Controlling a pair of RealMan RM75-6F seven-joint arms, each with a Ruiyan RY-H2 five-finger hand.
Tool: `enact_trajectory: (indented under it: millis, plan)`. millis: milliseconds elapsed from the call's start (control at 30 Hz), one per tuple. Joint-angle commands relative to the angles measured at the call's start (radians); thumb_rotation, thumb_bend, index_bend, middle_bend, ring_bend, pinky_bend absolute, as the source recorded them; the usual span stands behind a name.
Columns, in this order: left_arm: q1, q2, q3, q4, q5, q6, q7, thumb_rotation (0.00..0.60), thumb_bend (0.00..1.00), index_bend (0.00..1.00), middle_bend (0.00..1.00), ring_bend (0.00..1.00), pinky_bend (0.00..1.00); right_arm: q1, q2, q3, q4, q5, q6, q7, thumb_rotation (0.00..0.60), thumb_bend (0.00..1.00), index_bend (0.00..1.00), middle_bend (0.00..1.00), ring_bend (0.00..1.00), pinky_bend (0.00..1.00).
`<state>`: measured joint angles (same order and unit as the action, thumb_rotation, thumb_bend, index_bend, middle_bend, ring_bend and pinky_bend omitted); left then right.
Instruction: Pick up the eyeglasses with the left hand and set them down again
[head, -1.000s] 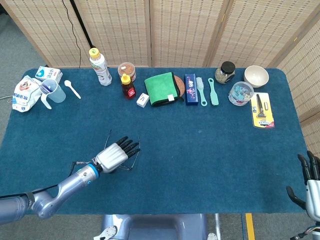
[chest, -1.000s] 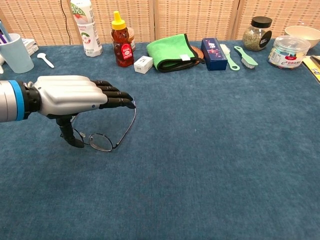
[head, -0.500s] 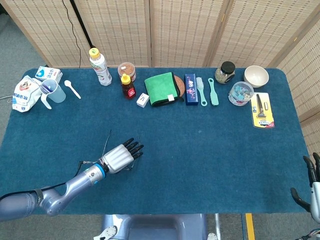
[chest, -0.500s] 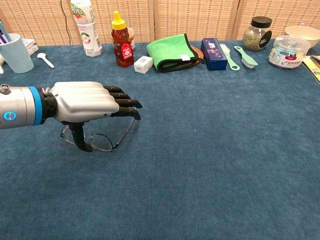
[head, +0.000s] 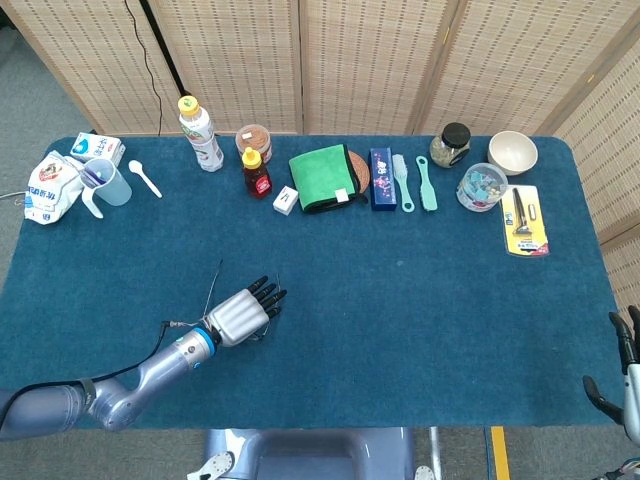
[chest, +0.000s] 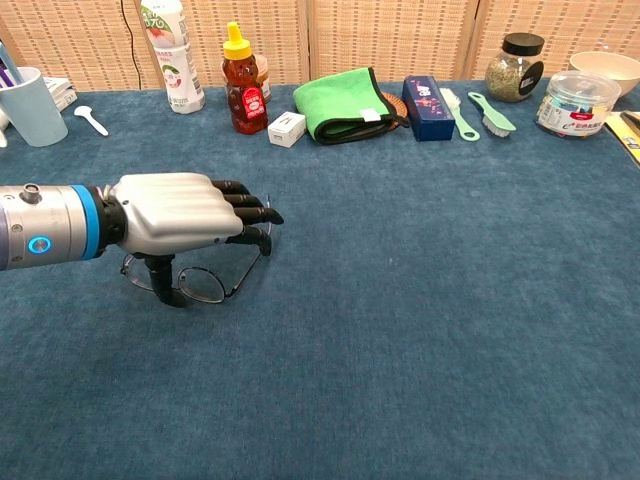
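Hovering palm-down over the eyeglasses (chest: 205, 283), the left robot hand (chest: 185, 210) has its dark fingers (chest: 250, 215) extended forward and slightly spread, while its thumb (chest: 160, 278) points down beside the near lens. Whether the thumb touches the frame cannot be told; nothing shows the eyeglasses lifted, and they lie on the blue table (chest: 450, 300) with one temple arm running out past the fingertips. In the head view the same left robot hand (head: 243, 312) sits at the table's near-left area, covering most of the eyeglasses (head: 214, 283), whose thin temple arm shows beyond the knuckles. The right robot hand (head: 622, 375) appears only at the lower right edge of the head view, off the table, fingers upright and apart, holding nothing. Along the far edge stand a bottle (chest: 170, 45), a honey bottle (chest: 242, 80), a green cloth (chest: 345, 102), a blue box (chest: 427, 107), a jar (chest: 517, 68) and a light-blue cup (chest: 30, 105).
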<state>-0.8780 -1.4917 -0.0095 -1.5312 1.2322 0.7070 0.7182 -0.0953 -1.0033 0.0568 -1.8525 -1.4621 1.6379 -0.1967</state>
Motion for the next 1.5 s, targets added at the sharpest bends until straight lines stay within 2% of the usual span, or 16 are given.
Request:
enact_trajectory:
  millis: [33, 567, 900, 1000, 1200, 1267, 1367, 1500]
  plan:
    - [0.002, -0.011, 0.004, 0.004, -0.008, 0.025, 0.011, 0.567, 0.13, 0.26, 0.0, 0.0, 0.0, 0.002, 0.0, 0.001, 0.003, 0.003, -0.005, 0.004, 0.6, 0.3, 0.07, 0.0, 0.0, 0.05]
    - [0.013, -0.022, 0.03, 0.009, 0.011, 0.081, -0.01, 0.565, 0.14, 0.52, 0.0, 0.0, 0.0, 0.003, -0.002, 0.004, 0.005, 0.006, -0.011, 0.008, 0.6, 0.3, 0.07, 0.0, 0.0, 0.06]
    - [0.016, -0.025, 0.036, 0.019, 0.039, 0.095, -0.042, 0.568, 0.15, 0.62, 0.0, 0.0, 0.0, 0.0, -0.001, 0.003, 0.003, 0.004, -0.008, 0.009, 0.6, 0.3, 0.07, 0.0, 0.0, 0.06]
    - [0.014, -0.028, 0.037, 0.027, 0.04, 0.094, -0.047, 0.568, 0.15, 0.61, 0.0, 0.0, 0.0, -0.002, 0.0, 0.002, 0.002, 0.004, -0.006, 0.009, 0.6, 0.3, 0.07, 0.0, 0.0, 0.06]
    - [0.008, -0.027, 0.037, 0.025, 0.034, 0.084, -0.044, 0.555, 0.15, 0.45, 0.0, 0.0, 0.0, -0.003, 0.001, 0.002, 0.0, 0.005, -0.007, 0.01, 0.6, 0.3, 0.07, 0.0, 0.0, 0.07]
    - [0.003, -0.027, 0.037, 0.022, 0.03, 0.078, -0.041, 0.548, 0.15, 0.43, 0.0, 0.0, 0.0, -0.003, 0.0, 0.002, 0.0, 0.006, -0.009, 0.011, 0.6, 0.3, 0.07, 0.0, 0.0, 0.07]
    - [-0.001, -0.027, 0.037, 0.021, 0.025, 0.073, -0.034, 0.531, 0.15, 0.41, 0.0, 0.0, 0.0, -0.003, 0.0, 0.002, 0.001, 0.008, -0.01, 0.012, 0.6, 0.3, 0.07, 0.0, 0.0, 0.07]
    - [-0.003, -0.032, 0.038, 0.022, 0.02, 0.075, -0.025, 0.524, 0.15, 0.44, 0.0, 0.0, 0.0, -0.004, 0.001, 0.002, 0.002, 0.011, -0.011, 0.014, 0.6, 0.3, 0.07, 0.0, 0.0, 0.07]
